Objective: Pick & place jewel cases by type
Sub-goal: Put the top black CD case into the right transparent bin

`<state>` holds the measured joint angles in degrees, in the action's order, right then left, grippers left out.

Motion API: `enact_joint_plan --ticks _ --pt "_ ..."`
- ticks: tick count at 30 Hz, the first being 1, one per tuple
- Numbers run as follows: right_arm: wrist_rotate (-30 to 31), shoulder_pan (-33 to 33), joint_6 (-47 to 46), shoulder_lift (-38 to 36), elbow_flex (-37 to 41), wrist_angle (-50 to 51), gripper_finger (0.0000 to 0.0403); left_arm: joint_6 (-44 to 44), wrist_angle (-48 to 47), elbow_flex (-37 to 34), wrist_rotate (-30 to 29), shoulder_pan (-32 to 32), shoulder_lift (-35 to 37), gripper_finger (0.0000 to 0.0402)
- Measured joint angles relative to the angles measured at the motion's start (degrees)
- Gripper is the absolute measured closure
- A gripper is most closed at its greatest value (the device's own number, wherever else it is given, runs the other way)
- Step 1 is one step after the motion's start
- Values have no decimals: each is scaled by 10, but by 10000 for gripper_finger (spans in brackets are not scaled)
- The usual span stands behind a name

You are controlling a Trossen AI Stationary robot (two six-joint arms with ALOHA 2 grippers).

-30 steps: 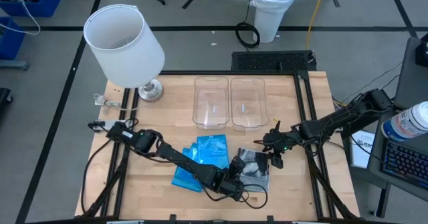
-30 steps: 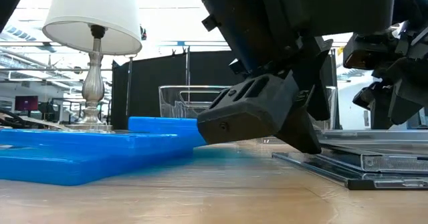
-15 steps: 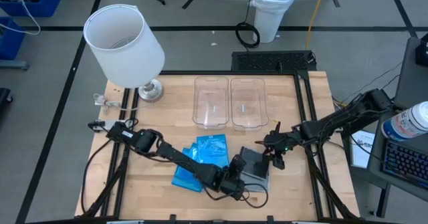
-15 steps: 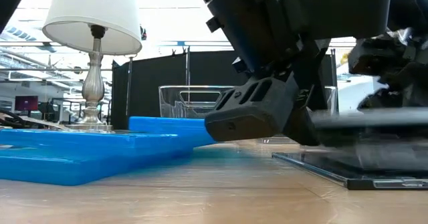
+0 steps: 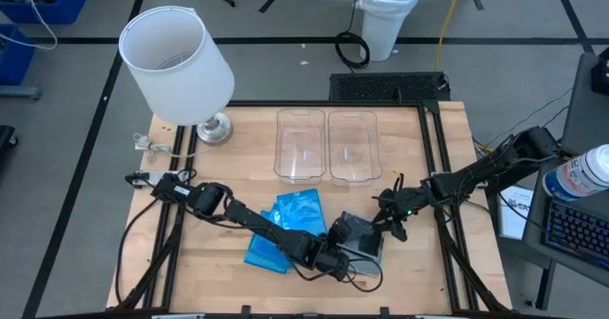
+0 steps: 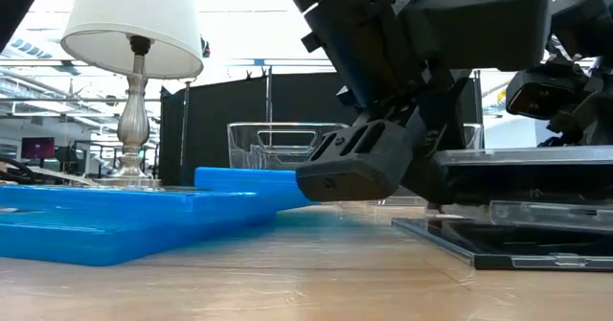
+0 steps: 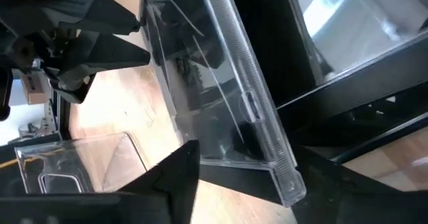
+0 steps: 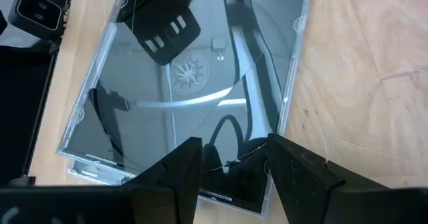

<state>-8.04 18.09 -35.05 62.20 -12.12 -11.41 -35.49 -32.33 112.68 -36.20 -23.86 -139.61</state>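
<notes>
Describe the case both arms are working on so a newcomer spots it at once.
Start at the two clear bins at the table's far edge, then come toward the near edge. Right of the blue cases lies the dark transparent jewel case, lifted above another dark one.

Blue jewel cases (image 5: 285,226) flat, dark case (image 5: 360,237) lifted

Far half of bench (image 5: 257,167) open between lamp (image 5: 177,67) at far-left corner and two clear bins (image 5: 326,146) at far edge. Near edge crowded: blue cases (image 5: 285,226), dark cases (image 5: 362,245), both arms. Near-right corner clear.
</notes>
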Motion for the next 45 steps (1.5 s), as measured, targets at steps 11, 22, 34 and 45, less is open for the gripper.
enact_joint_plan --ticks 11,22,34,45 --pt "1 0 8 0 0 -6 243 -15 32 0 -79 -11 0 368" --pt "4 0 19 1 1 -42 243 -86 28 1 -182 -30 0 360" --pt "5 0 49 -57 1 -60 243 -139 24 27 -285 -58 -2 354" --pt "39 0 91 -169 1 -79 243 -191 14 42 -414 -85 17 362"
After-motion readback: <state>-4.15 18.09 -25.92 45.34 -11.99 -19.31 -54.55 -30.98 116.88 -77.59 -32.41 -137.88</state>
